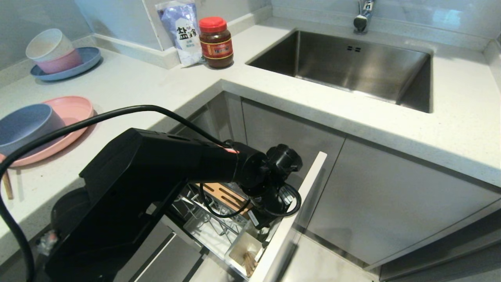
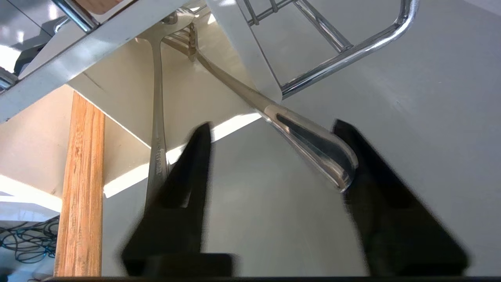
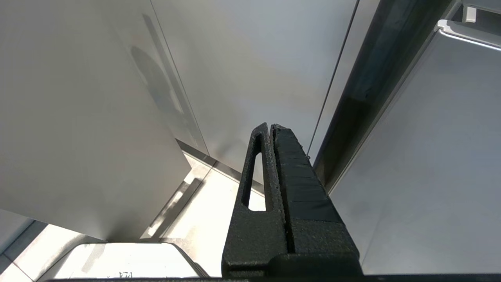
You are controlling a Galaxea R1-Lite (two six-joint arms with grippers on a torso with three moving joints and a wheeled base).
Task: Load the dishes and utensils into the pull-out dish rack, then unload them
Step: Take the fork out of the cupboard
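Spoon (image 2: 309, 143) handle between the left hand's (image 2: 274, 164) parted fingers, above the cutlery cup (image 1: 244, 250).
Its bowl end rests inside the cup at the pull-out dish rack's (image 1: 213, 219) near front; one finger (image 2: 364, 172) touches the handle tip. Right hand (image 3: 272, 129) pressed together, parked by the cabinets.

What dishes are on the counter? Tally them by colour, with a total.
Pink: 2 (large plate, stacked pink bowl)
Blue: 2 (blue-grey bowl, blue plate under the stack)
Cream: 1 (cream bowl)
Total: 5
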